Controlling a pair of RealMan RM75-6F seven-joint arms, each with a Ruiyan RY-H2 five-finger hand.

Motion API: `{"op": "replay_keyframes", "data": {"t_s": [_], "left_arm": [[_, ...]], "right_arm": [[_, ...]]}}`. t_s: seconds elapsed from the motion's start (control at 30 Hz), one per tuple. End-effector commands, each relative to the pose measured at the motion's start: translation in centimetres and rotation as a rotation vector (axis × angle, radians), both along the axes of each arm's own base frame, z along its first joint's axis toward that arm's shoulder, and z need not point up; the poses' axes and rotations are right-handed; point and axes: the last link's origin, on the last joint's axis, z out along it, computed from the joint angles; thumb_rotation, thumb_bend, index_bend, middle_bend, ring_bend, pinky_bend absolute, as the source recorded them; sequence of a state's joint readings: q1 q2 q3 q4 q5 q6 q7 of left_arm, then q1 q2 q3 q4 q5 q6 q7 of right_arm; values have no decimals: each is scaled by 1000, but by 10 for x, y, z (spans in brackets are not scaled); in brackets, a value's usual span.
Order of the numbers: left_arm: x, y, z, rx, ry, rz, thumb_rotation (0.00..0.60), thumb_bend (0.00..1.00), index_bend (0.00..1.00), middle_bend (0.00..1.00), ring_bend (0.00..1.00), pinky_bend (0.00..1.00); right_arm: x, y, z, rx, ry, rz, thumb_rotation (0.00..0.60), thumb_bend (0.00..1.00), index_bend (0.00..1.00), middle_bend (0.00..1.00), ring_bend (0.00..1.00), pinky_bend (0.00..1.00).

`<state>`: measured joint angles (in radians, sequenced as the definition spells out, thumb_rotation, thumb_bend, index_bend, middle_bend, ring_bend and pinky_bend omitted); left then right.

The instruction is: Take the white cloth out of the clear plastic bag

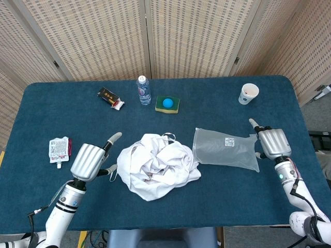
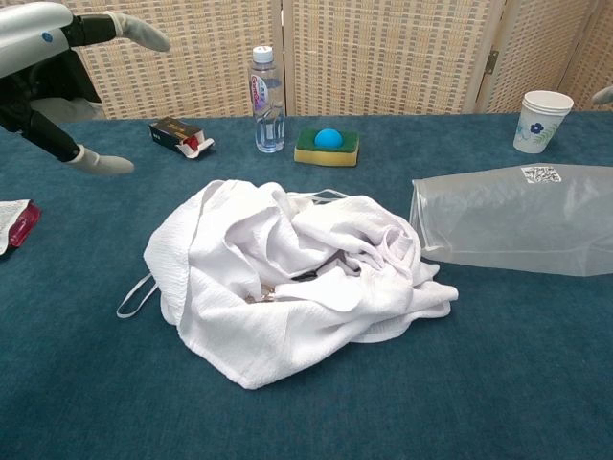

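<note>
The white cloth (image 1: 158,165) lies crumpled in a heap on the blue table, wholly outside the clear plastic bag (image 1: 226,151). The bag lies flat and empty to the cloth's right, its mouth toward the cloth (image 2: 287,273). In the chest view the bag (image 2: 517,218) rests on the table top. My left hand (image 1: 90,160) hovers just left of the cloth, fingers spread, holding nothing. My right hand (image 1: 273,143) is at the bag's closed end, fingers apart and off the bag. The chest view shows my left hand (image 2: 48,57) at the top left.
Along the far side stand a water bottle (image 1: 144,90), a green sponge with a blue ball (image 1: 167,104), a small dark box (image 1: 110,97) and a paper cup (image 1: 248,93). A white pouch (image 1: 59,149) lies near the left edge. Folding screens close the back.
</note>
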<state>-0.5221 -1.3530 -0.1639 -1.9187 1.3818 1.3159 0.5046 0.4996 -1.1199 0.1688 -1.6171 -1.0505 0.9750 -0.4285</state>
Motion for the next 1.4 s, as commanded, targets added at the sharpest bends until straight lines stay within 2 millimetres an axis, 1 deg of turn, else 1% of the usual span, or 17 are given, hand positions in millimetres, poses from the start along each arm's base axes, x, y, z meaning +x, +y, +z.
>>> {"op": "replay_keyframes", "data": {"t_s": [0.03, 0.27, 0.37, 0.4, 0.43, 0.5, 0.53, 0.6, 0.7, 0.8, 0.87, 1.03, 1.17, 1.27, 1.4], "left_arm": [[0, 1, 1, 4, -1, 0, 600, 30, 161, 1000, 886, 1000], [-4, 5, 13, 47, -18, 17, 600, 31, 204, 1000, 884, 1000], [-7, 6, 20, 69, -30, 31, 600, 31, 219, 998, 865, 1000], [-9, 5, 23, 70, -34, 39, 600, 31, 223, 975, 843, 1000], [-9, 5, 26, 70, -38, 45, 600, 31, 224, 945, 823, 1000], [-11, 4, 34, 74, -41, 59, 600, 31, 224, 784, 736, 992], [-12, 3, 38, 75, -39, 63, 600, 31, 224, 738, 714, 985], [-15, 2, 48, 84, -29, 72, 600, 31, 223, 606, 651, 939], [-22, 2, 63, 101, -15, 98, 600, 31, 219, 499, 587, 879], [-34, 0, 77, 114, 6, 137, 600, 31, 218, 467, 559, 840], [-43, -2, 85, 116, 16, 158, 600, 31, 219, 464, 554, 833], [-65, -15, 104, 115, 47, 170, 600, 31, 248, 463, 551, 815], [-82, -26, 117, 124, 64, 196, 600, 30, 252, 463, 545, 806], [-96, -34, 126, 126, 70, 227, 600, 31, 252, 463, 538, 791], [-113, -43, 137, 128, 81, 260, 600, 31, 252, 462, 537, 780]], "right_arm": [[7, -2, 1, -6, -60, 32, 600, 0, 0, 353, 309, 537], [19, -2, 12, -67, -106, 93, 600, 0, 0, 360, 309, 537], [25, 1, 18, -91, -143, 114, 600, 0, 0, 366, 309, 537], [27, 3, 21, -98, -153, 124, 600, 0, 0, 368, 309, 537], [29, 5, 23, -102, -155, 131, 600, 0, 0, 371, 310, 537], [32, 9, 28, -110, -149, 150, 600, 0, 0, 373, 311, 537], [34, 12, 30, -113, -147, 158, 600, 0, 0, 374, 311, 537], [37, 18, 36, -119, -149, 171, 600, 0, 0, 377, 311, 537], [40, 26, 45, -131, -150, 184, 600, 0, 0, 382, 312, 537], [40, 35, 54, -140, -152, 188, 600, 0, 0, 383, 312, 537], [39, 41, 59, -145, -152, 189, 600, 0, 0, 383, 312, 537], [34, 58, 71, -169, -166, 190, 600, 0, 1, 384, 312, 537], [28, 71, 78, -184, -176, 185, 600, 0, 15, 390, 312, 537], [21, 82, 80, -186, -163, 172, 600, 0, 42, 397, 312, 537], [10, 99, 82, -188, -169, 134, 600, 0, 116, 399, 312, 537]]}}
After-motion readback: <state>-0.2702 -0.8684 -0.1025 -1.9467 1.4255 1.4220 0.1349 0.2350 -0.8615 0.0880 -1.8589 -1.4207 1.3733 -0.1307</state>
